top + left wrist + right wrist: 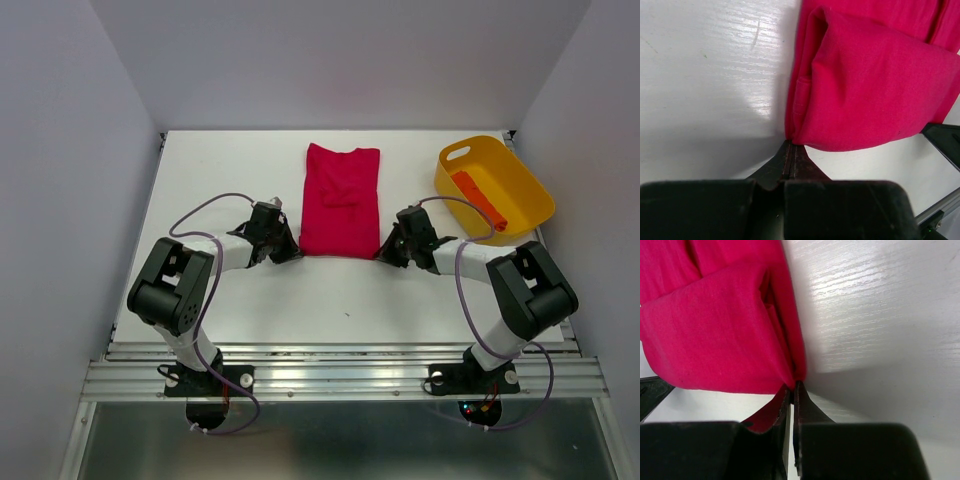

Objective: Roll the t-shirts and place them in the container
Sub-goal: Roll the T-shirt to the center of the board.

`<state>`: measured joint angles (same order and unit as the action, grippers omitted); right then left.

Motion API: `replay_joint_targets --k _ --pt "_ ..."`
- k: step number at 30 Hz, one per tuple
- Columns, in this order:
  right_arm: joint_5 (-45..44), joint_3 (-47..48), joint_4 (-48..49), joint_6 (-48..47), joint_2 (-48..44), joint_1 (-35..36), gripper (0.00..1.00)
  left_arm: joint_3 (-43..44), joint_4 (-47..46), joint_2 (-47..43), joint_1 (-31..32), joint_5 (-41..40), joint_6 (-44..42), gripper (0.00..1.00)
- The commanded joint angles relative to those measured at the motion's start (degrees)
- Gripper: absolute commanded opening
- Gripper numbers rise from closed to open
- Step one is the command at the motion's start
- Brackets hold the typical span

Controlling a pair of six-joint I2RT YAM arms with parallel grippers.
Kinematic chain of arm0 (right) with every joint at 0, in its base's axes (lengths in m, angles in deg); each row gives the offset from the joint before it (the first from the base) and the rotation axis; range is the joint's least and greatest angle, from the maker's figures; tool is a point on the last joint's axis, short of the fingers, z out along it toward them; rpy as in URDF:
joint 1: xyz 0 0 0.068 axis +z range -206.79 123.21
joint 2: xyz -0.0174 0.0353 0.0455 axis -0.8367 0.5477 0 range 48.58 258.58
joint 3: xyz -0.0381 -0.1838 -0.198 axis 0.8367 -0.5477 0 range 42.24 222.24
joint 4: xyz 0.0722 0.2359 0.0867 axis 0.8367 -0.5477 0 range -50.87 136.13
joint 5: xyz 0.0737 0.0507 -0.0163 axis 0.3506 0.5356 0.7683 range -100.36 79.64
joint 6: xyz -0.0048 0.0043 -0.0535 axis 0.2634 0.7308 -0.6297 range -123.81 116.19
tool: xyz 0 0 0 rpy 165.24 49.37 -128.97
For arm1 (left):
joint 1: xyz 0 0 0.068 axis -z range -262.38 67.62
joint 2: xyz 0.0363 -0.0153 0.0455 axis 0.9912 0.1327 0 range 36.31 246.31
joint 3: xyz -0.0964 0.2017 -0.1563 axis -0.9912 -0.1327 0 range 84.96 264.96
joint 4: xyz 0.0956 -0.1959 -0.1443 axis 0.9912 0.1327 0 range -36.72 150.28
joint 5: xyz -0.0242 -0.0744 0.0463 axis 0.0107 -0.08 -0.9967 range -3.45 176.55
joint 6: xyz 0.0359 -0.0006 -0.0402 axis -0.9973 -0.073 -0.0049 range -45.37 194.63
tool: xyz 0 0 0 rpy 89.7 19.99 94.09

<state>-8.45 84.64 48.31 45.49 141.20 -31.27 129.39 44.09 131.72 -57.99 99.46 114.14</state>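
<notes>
The left gripper (791, 149) pinches the near left corner of the soft raspberry-red cloth t-shirt (340, 200), which lies flat just ahead of it. The right gripper (794, 387) pinches the near right corner. Beyond the right gripper, an orange-red rolled t-shirt (480, 198) lies in a yellow plastic tub (534, 205).

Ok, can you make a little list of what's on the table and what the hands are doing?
red shirt: folded narrow, flat on the table
left hand: shut on the red shirt's near left corner
right hand: shut on its near right corner
orange roll: inside the yellow tub
yellow tub: at the table's far right corner
</notes>
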Motion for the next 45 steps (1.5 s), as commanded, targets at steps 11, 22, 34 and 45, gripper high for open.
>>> replay_joint_targets --k 11,22,34,45 --pt "0.3 0.6 -4.7 -3.8 -3.1 -0.4 0.01 -3.2 2.1 -5.2 0.2 -2.9 0.4 0.0" --pt "4.2 -2.6 -12.2 -5.1 -11.8 -0.4 0.01 -9.4 7.0 -17.8 2.6 -3.0 3.3 0.0" --pt "3.2 1.1 -19.4 -6.2 -16.2 -0.4 0.01 -7.8 15.5 -27.1 4.4 -5.6 6.5 0.0" --pt "-0.4 6.0 -20.9 -7.5 -14.6 -0.4 0.01 -0.6 18.9 -22.3 4.2 -8.0 4.4 0.0"
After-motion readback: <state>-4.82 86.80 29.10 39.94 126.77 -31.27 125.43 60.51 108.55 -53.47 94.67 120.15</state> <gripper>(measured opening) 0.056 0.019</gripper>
